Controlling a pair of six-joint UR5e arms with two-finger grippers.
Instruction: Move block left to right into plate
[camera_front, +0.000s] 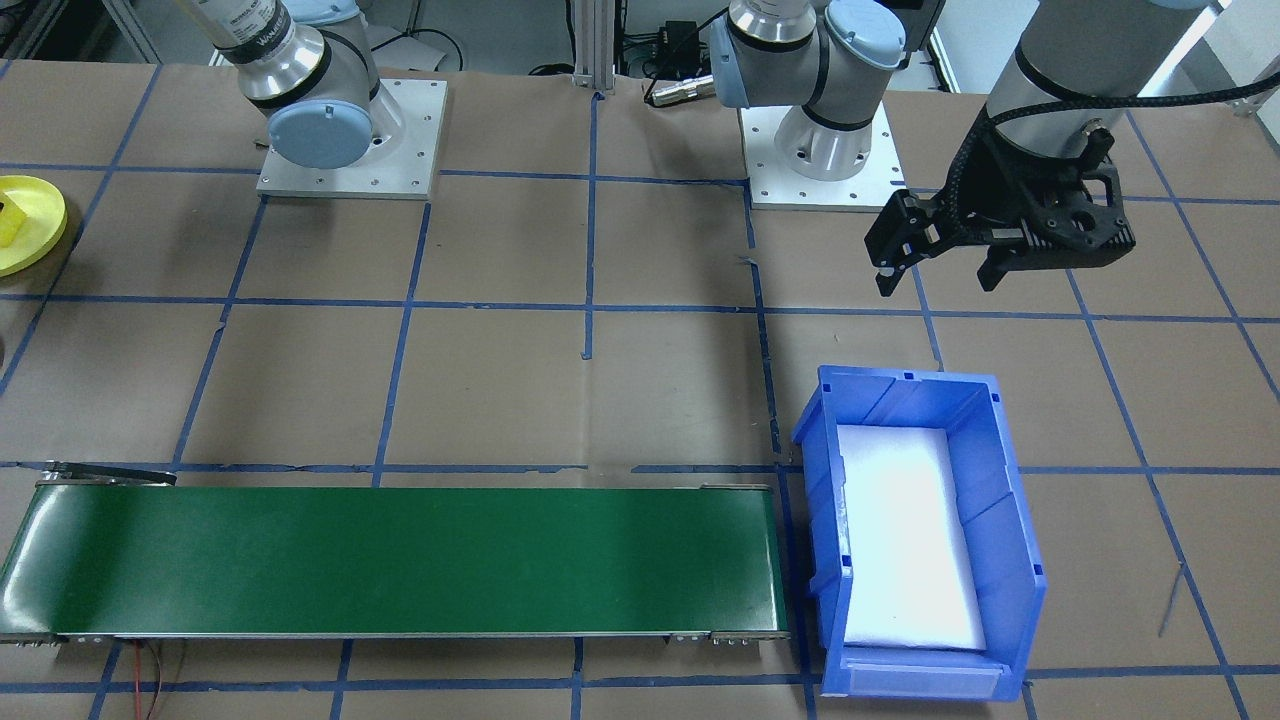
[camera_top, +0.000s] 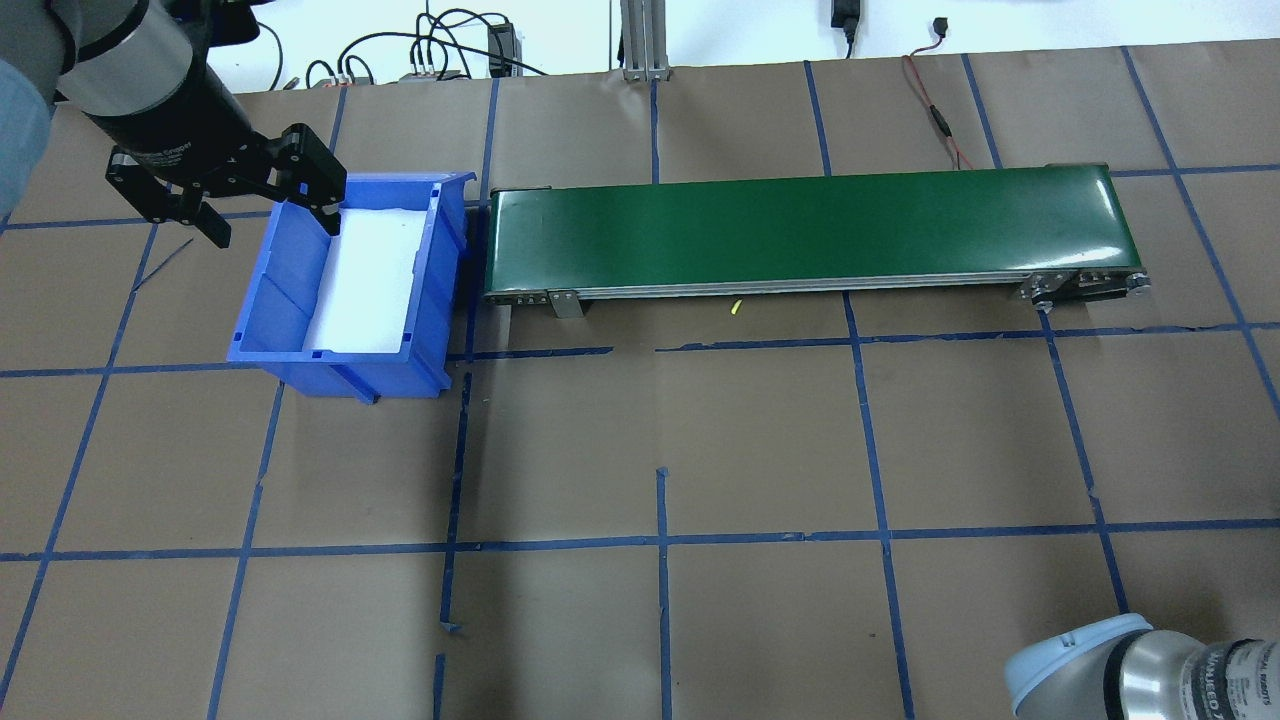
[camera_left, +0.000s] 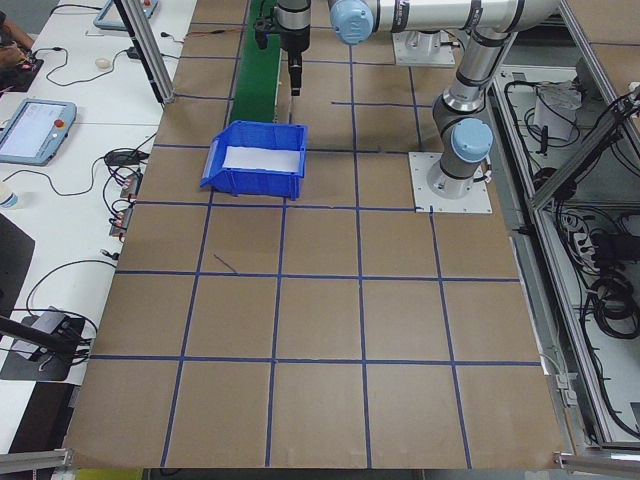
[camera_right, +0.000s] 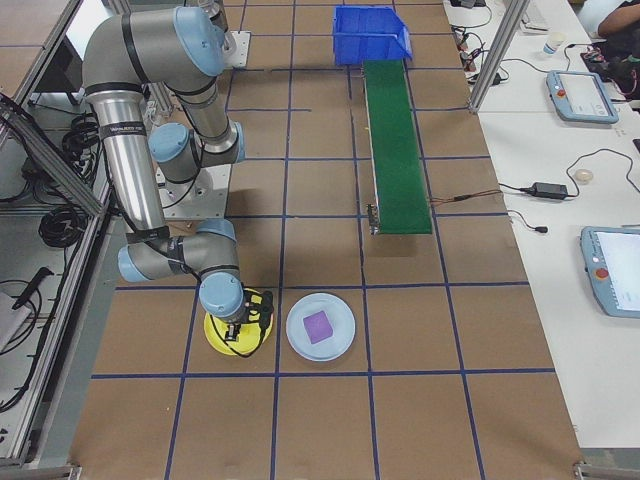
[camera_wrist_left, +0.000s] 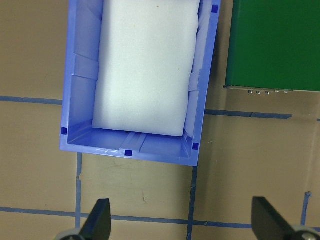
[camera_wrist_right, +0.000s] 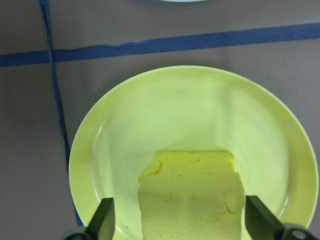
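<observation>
A pale yellow foam block (camera_wrist_right: 192, 200) lies inside the round yellow plate (camera_wrist_right: 190, 110). My right gripper (camera_wrist_right: 182, 222) hangs straight over it, open. Its fingers straddle the block, with a gap on the left side. In the exterior right view the same gripper (camera_right: 240, 335) is low over the yellow plate (camera_right: 213, 340). The front-facing view catches the plate (camera_front: 40, 215) at its left edge with the block (camera_front: 6, 222) in it. My left gripper (camera_front: 940, 260) is open and empty, high near the blue bin's end (camera_wrist_left: 130, 150).
The blue bin (camera_top: 270, 300) holds only white padding. A long green conveyor belt (camera_top: 810, 225) runs beside it. A light blue plate (camera_right: 345, 335) with a purple cube (camera_right: 319, 327) sits next to the yellow plate. Blue tape lines grid the brown table.
</observation>
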